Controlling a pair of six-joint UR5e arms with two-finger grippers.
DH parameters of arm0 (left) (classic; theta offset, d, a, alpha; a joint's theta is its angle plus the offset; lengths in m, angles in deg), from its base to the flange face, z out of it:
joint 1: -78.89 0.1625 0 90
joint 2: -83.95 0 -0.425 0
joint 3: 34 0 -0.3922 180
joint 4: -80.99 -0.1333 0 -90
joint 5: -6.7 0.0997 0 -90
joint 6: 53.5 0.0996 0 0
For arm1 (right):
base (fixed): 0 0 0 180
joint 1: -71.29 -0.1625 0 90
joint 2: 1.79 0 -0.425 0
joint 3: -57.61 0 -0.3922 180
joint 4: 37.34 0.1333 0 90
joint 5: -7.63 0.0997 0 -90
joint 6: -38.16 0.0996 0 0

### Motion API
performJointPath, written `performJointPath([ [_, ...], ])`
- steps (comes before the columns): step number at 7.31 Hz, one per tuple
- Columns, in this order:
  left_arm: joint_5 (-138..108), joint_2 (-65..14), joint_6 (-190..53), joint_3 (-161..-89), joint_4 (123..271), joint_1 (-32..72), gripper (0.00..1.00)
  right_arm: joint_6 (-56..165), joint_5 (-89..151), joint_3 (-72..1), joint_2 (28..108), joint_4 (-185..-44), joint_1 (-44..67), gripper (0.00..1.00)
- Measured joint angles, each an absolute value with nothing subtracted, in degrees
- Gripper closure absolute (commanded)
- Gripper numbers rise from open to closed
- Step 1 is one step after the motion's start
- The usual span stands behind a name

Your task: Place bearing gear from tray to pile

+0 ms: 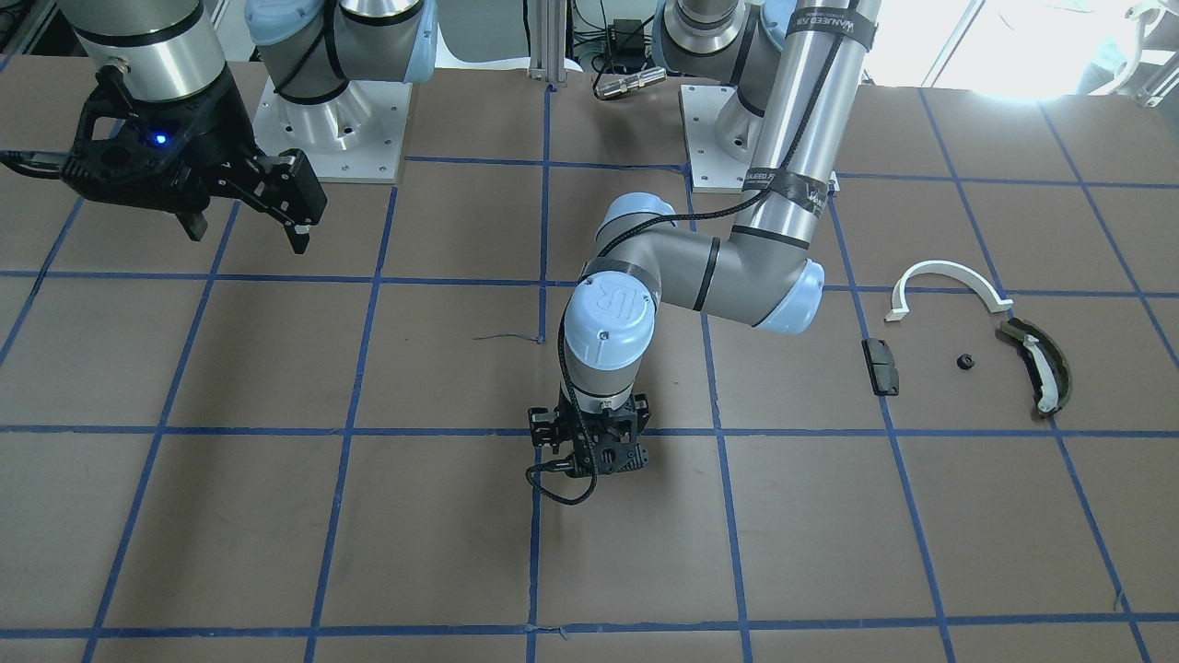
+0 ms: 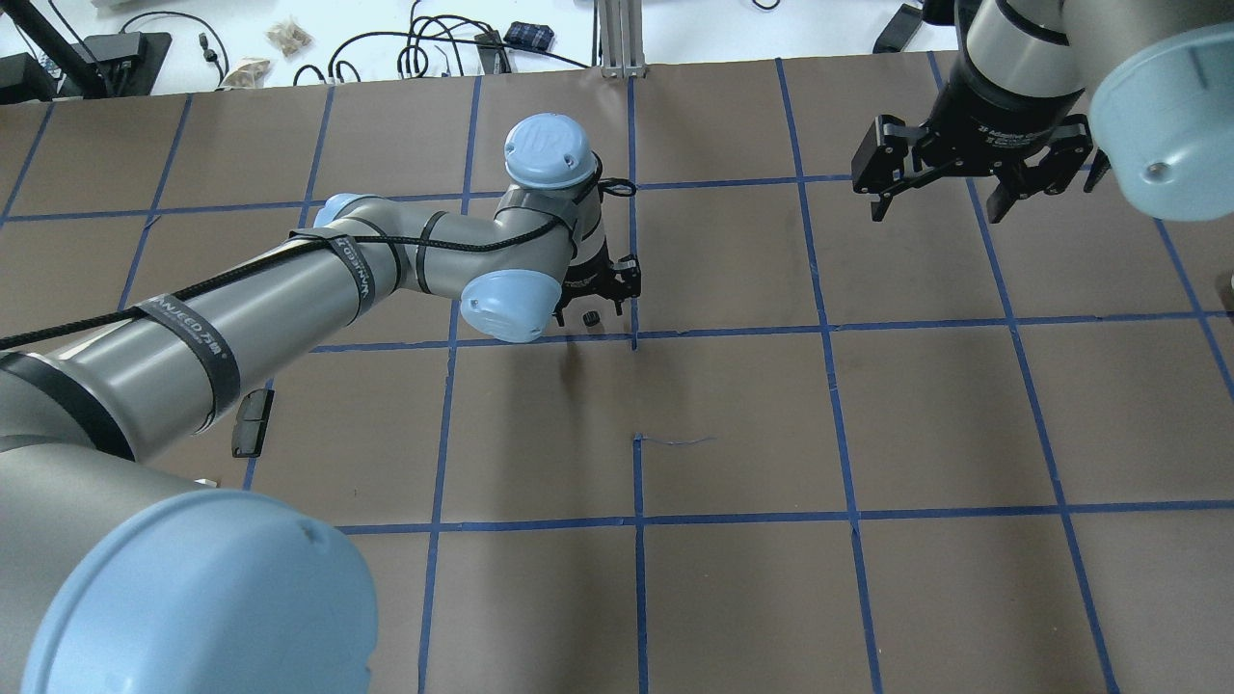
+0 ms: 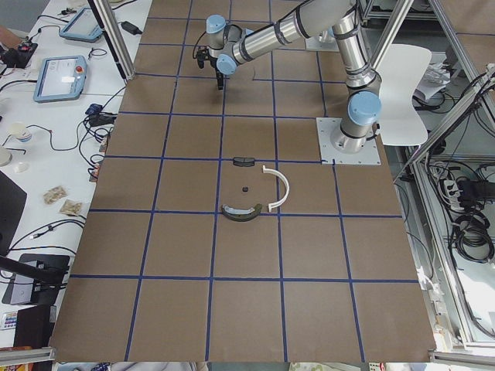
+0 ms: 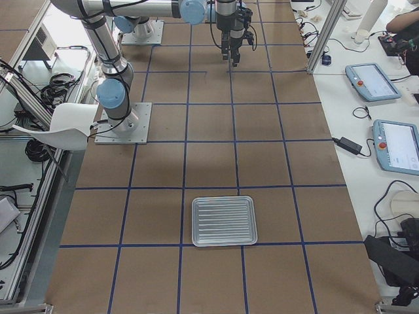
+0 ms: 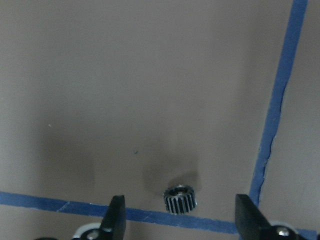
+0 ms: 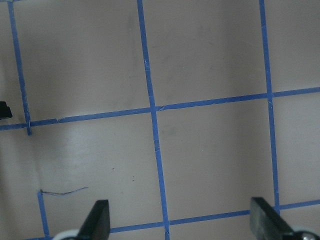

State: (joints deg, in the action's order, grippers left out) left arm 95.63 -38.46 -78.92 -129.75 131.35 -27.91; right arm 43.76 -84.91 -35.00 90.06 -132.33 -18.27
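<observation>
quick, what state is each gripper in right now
left gripper: open, gear lying loose between its fingers, not gripped
right gripper: open, holding nothing

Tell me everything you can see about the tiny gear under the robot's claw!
The gear is small, round and dark, like dull metal, with straight, light-edged teeth all around its side and a hole in the middle. It lies flat, hole up, on the brown table, right beside a blue tape line. The left gripper stands open around it, with its fingers well apart from the gear on both sides. Only the table touches it.
</observation>
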Motion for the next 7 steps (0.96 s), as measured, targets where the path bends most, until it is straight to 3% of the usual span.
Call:
performJointPath([
  [1,95.62,-38.44,-78.90,-129.92,131.17,-27.81,0.65,43.79,-84.87,-35.05,90.06,-132.33,-18.38,0.00],
  [3,95.57,-38.47,-78.94,-130.12,131.10,-27.64,0.70,43.79,-84.84,-35.13,90.06,-132.27,-18.43,0.00],
  [5,95.52,-38.50,-79.03,-130.35,131.08,-27.57,0.89,43.75,-84.84,-35.18,90.04,-132.28,-18.44,0.00],
  [7,95.51,-37.90,-77.91,-129.80,131.86,-26.16,0.91,43.72,-84.84,-35.20,89.99,-132.28,-18.45,0.00],
])
